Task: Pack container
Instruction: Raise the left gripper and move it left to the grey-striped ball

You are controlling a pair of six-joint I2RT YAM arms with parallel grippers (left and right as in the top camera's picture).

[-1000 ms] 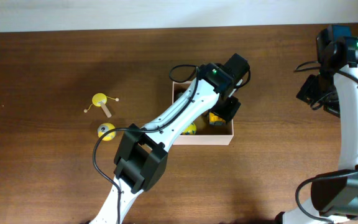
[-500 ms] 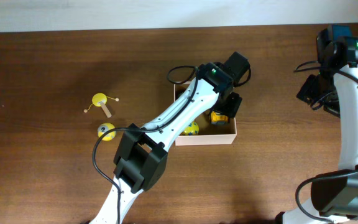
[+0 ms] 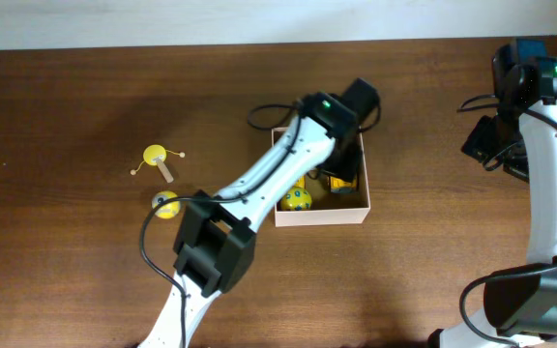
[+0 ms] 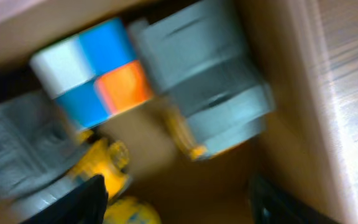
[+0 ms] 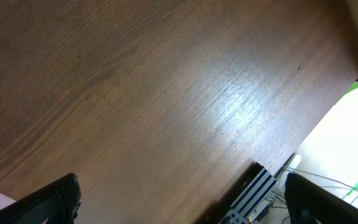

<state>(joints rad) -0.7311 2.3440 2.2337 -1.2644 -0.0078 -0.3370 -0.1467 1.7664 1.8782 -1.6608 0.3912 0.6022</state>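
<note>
Partly packed: the container [image 3: 322,218] holds a yellow ball [image 3: 296,200] plus a few other toys (wrist view too blurred to count). Not yet in, well to its left on the counter [image 3: 66,251]: a stick toy [image 3: 156,156] and a second ball [image 3: 165,204]. Left end effector [image 3: 344,164] is directly over the container's interior, spread open and holding nothing. Right end effector [image 5: 185,202] is wide open and empty, far right.

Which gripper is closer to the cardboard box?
Left. The left gripper is in the container, above the toys; the right gripper hangs over bare table, well off to the container's right.
</note>
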